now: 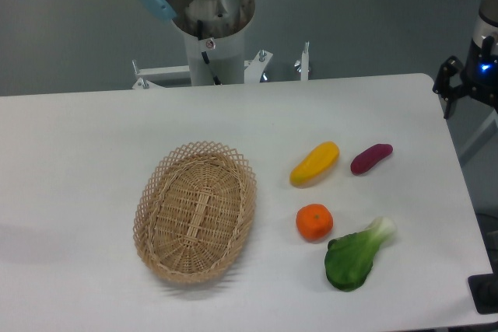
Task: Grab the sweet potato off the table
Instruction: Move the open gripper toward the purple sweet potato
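The sweet potato (371, 158), a small dark magenta-purple oblong, lies on the white table (93, 153) right of centre, angled up to the right. My gripper (465, 97) hangs beyond the table's far right corner, up and to the right of the sweet potato and well apart from it. Its black fingers (448, 87) point down with a gap between them and hold nothing. The frame's right edge cuts off part of the gripper.
A yellow elongated vegetable (314, 163) lies just left of the sweet potato. An orange fruit (314, 221) and a green leafy vegetable (356, 256) sit nearer the front. A wicker basket (196, 211) stands left of them. The arm's base (212, 36) rises behind the table.
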